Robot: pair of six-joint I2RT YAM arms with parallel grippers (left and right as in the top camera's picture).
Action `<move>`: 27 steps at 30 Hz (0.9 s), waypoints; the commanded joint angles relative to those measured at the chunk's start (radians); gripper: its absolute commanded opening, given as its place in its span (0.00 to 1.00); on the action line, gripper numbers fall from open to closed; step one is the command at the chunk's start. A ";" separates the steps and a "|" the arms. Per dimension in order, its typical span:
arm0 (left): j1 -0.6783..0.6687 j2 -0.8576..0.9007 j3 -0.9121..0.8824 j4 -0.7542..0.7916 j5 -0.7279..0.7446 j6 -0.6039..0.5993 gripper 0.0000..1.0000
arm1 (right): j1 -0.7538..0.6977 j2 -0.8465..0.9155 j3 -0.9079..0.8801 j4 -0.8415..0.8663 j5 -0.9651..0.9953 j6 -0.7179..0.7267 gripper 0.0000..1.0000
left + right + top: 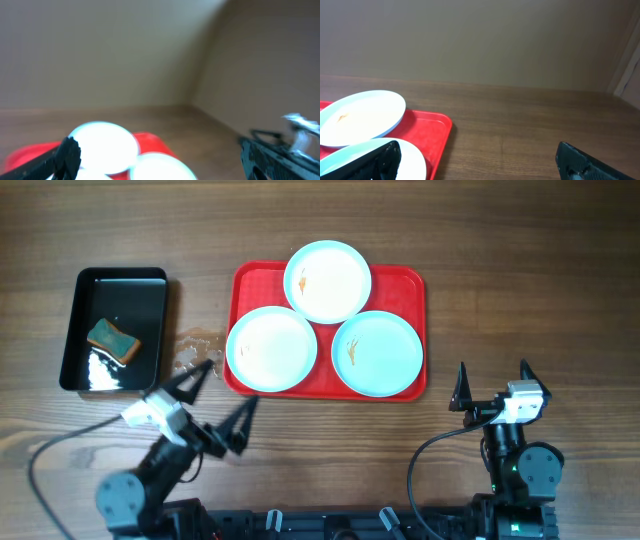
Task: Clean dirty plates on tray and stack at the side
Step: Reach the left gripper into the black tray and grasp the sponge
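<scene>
Three round pale-blue plates (327, 281) lay on large red rectangular plastic tray (250, 285), orange smears showing, none stacked. Left gripper (228, 385) and right gripper (493, 370) spread wide, empty, near side. Nothing cleaned yet.

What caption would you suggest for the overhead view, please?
Three dirty plates fill the red tray; a sponge lies in the black tray; left gripper and right gripper open.
</scene>
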State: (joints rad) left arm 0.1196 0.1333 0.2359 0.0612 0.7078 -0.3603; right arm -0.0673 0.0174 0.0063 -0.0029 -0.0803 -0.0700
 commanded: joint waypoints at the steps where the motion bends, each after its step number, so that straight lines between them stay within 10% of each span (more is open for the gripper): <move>1: 0.010 0.246 0.256 -0.271 -0.388 0.208 1.00 | -0.005 -0.007 -0.001 0.003 0.014 -0.008 1.00; 7: 0.009 0.845 0.734 -0.769 -0.443 0.211 1.00 | -0.005 -0.007 -0.001 0.003 0.014 -0.008 1.00; 12: 0.009 1.117 0.886 -0.838 -0.319 0.195 1.00 | -0.005 -0.007 -0.001 0.003 0.013 -0.008 1.00; 19: 0.026 1.417 1.241 -1.194 -1.059 -0.196 1.00 | -0.005 -0.007 -0.001 0.003 0.014 -0.008 1.00; 27: 0.154 1.587 1.257 -1.093 -0.901 -0.284 1.00 | -0.005 -0.007 -0.001 0.003 0.014 -0.008 1.00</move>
State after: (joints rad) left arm 0.2272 1.6703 1.4780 -1.0451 -0.2375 -0.5861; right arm -0.0673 0.0174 0.0063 -0.0029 -0.0772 -0.0700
